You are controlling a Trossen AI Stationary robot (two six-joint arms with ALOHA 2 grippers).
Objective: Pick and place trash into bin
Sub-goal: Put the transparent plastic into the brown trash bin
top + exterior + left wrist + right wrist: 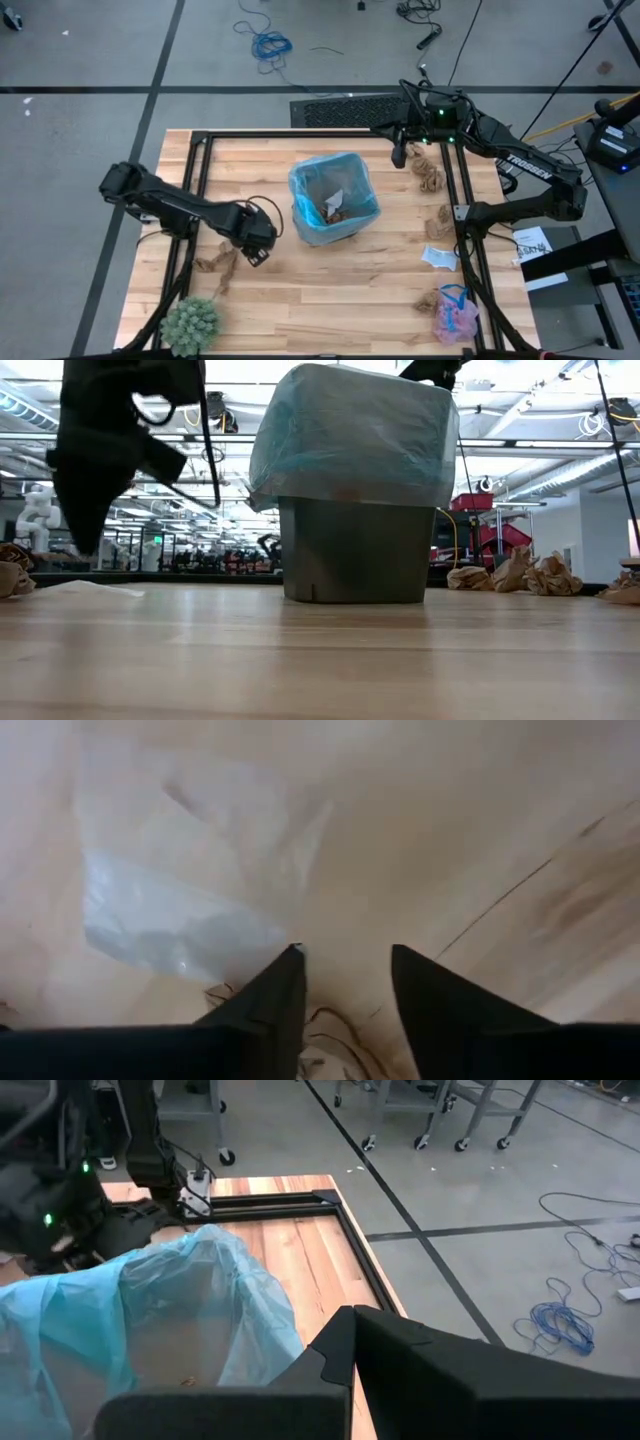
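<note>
left wrist view: left gripper (345, 970) jaws apart, empty; clear plastic (170, 925) just beside

My left arm reaches in from the worktop's left edge, its left claw (254, 243) low over the boards near the front, fingers (270, 1010) parted with a clear gap. My right arm folds back at the far right, its right claw (399, 156) closed tight.
</note>
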